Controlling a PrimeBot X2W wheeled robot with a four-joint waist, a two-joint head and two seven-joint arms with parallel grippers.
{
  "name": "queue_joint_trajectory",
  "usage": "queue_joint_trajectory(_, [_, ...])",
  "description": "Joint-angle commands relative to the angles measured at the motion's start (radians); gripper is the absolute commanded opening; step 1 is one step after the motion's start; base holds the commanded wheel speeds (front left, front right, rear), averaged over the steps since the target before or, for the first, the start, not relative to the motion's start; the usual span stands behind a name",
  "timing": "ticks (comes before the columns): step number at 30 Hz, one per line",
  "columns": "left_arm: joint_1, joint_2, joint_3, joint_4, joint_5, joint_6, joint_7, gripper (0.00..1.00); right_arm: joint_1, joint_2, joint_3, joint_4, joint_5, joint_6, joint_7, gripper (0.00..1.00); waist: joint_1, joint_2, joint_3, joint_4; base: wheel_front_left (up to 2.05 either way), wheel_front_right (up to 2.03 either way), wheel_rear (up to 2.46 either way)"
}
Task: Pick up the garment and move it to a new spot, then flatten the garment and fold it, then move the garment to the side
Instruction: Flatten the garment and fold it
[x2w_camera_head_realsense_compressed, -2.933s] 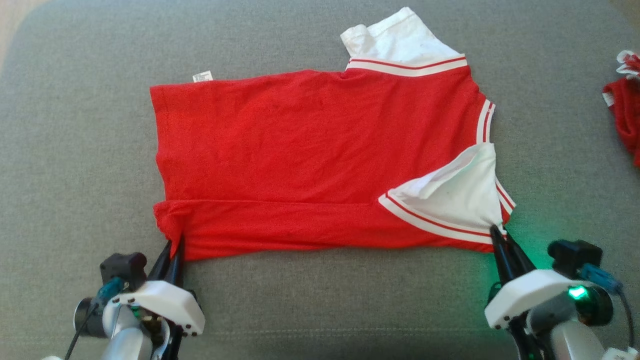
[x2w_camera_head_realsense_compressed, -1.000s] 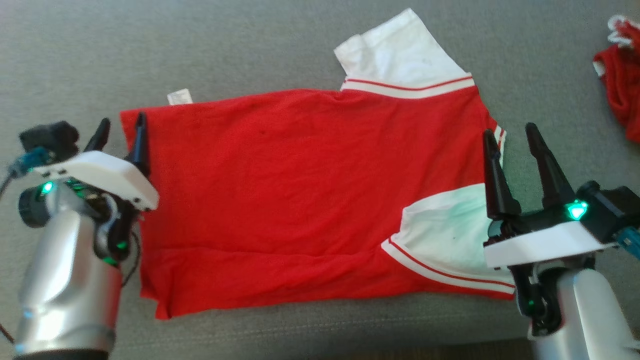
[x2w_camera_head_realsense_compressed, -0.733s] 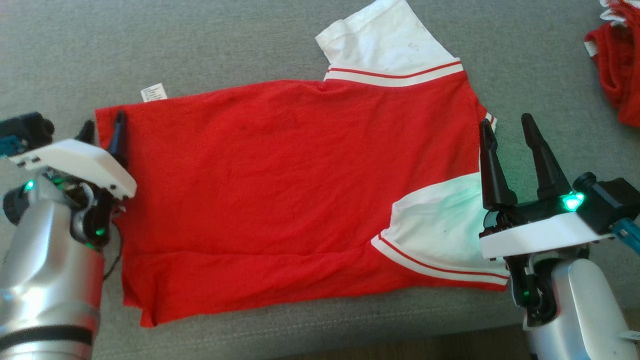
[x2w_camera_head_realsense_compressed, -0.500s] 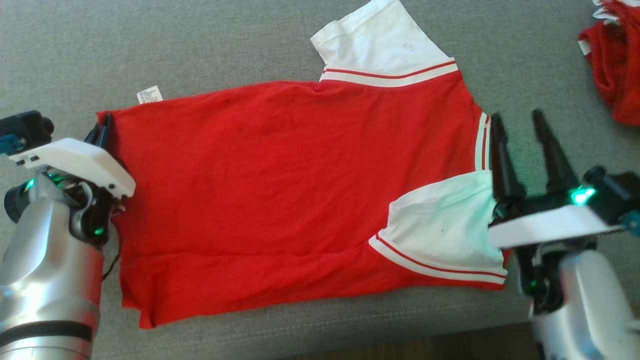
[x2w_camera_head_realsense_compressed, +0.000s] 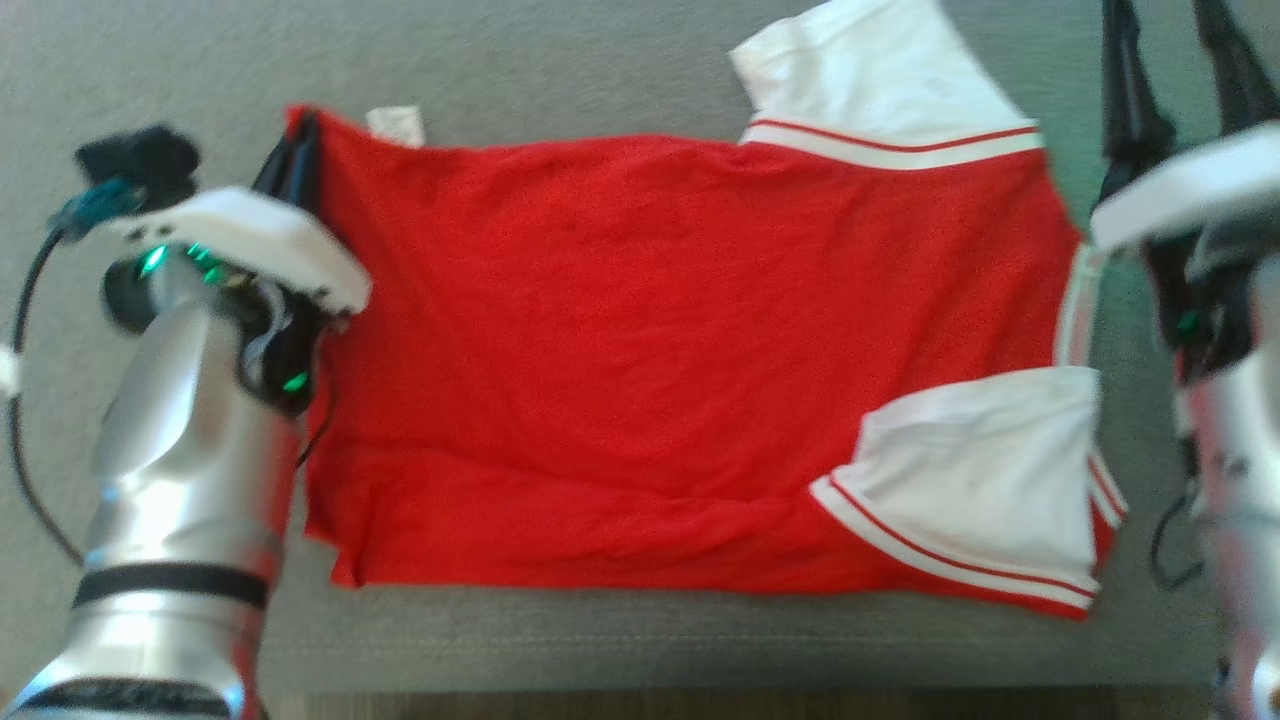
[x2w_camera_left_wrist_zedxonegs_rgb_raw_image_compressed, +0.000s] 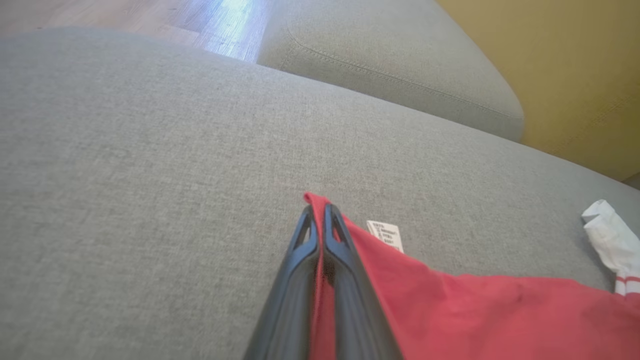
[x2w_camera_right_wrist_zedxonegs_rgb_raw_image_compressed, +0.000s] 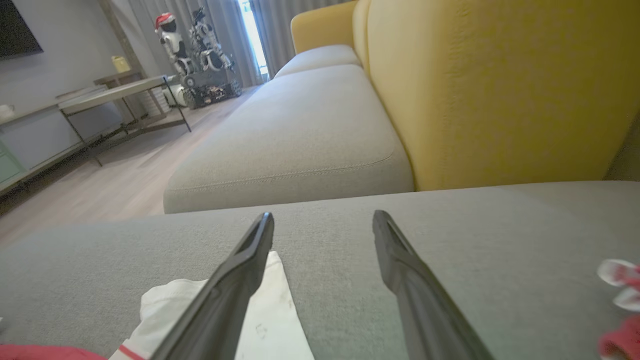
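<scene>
- A red shirt (x2w_camera_head_realsense_compressed: 680, 330) with white sleeves lies spread flat on a grey sofa cushion (x2w_camera_head_realsense_compressed: 600, 60). Its hem is to the left and its shoulders are to the right.
- The left gripper (x2w_camera_head_realsense_compressed: 300, 140) is clenched on the shirt's far left corner. Its two dark fingers are pressed together with red cloth pinched between them.
- A small white label (x2w_camera_head_realsense_compressed: 396, 125) sticks out from the shirt's far edge, just right of that gripper.
- The right gripper (x2w_camera_head_realsense_compressed: 1168, 25) is released, with its fingers spread well apart and nothing between them. It is over bare cushion, just right of the shirt's far right corner. Its tips do not touch the cushion.
- The far sleeve (x2w_camera_head_realsense_compressed: 870, 80) points away at the far right.
- The near sleeve (x2w_camera_head_realsense_compressed: 990, 470) lies folded onto the shirt's near right part.
- A soft crease runs along the shirt close to its near edge.
- A yellow backrest (x2w_camera_right_wrist_zedxonegs_rgb_raw_image_compressed: 500, 90) rises beyond the cushion.
</scene>
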Motion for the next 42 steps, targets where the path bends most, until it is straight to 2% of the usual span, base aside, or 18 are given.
queue_joint_trajectory(1, [-0.049,0.021,0.01,-0.021,0.006,-0.006,-0.016,0.0,-0.066,-0.023,0.036,0.013,0.012,0.003,0.02,1.0,-0.0001,0.0,0.049,0.059,0.0,0.0,0.0])
queue_joint_trajectory(9, [-0.137,-0.047,-0.065,0.021,0.001,-0.023,-0.068,0.0,-0.273,-0.09,0.153,0.299,0.027,0.003,0.159,1.0,-0.0001,0.0,0.101,0.158,0.0,0.0,0.0])
queue_joint_trajectory(17, [-0.175,-0.062,-0.108,0.083,-0.022,-0.028,-0.108,0.0,-0.376,-0.097,0.231,0.462,0.045,0.003,0.223,1.0,-0.0001,0.0,0.122,0.175,0.0,0.0,0.0])
queue_joint_trajectory(18, [-0.179,-0.063,-0.113,0.09,-0.026,-0.029,-0.111,0.0,-0.385,-0.095,0.239,0.478,0.052,0.003,0.229,0.81,-0.0001,0.0,0.123,0.176,0.0,0.0,0.0])
queue_joint_trajectory(19, [-0.183,-0.064,-0.118,0.096,-0.029,-0.029,-0.115,0.0,-0.394,-0.094,0.247,0.492,0.061,0.003,0.236,0.29,-0.0001,0.0,0.124,0.176,0.0,0.0,0.0])
queue_joint_trajectory(20, [-0.187,-0.065,-0.122,0.102,-0.033,-0.029,-0.118,0.0,-0.403,-0.096,0.253,0.502,0.067,0.003,0.236,0.0,-0.0001,0.0,0.125,0.176,0.0,0.0,0.0])
queue_joint_trajectory(24, [-0.199,-0.059,-0.13,0.121,-0.045,-0.03,-0.133,0.0,-0.423,-0.1,0.261,0.514,0.096,0.003,0.207,0.0,-0.0001,0.0,0.118,0.167,0.0,0.0,0.0])
queue_joint_trajectory(29, [-0.198,-0.033,-0.13,0.124,-0.059,-0.03,-0.15,0.0,-0.427,-0.113,0.267,0.464,0.128,0.003,0.112,0.0,-0.0001,0.0,0.092,0.141,0.0,0.0,0.0])
queue_joint_trajectory(34, [-0.193,-0.009,-0.125,0.119,-0.065,-0.03,-0.159,0.0,-0.42,-0.12,0.271,0.423,0.153,0.003,0.068,0.0,-0.0001,0.0,0.059,0.119,0.0,0.0,0.0])
queue_joint_trajectory(42, [-0.131,0.028,-0.119,0.092,-0.076,-0.03,-0.164,0.0,-0.314,-0.117,0.279,0.296,0.228,0.003,0.024,0.0,-0.0001,0.0,-0.015,0.075,0.0,0.0,0.0])
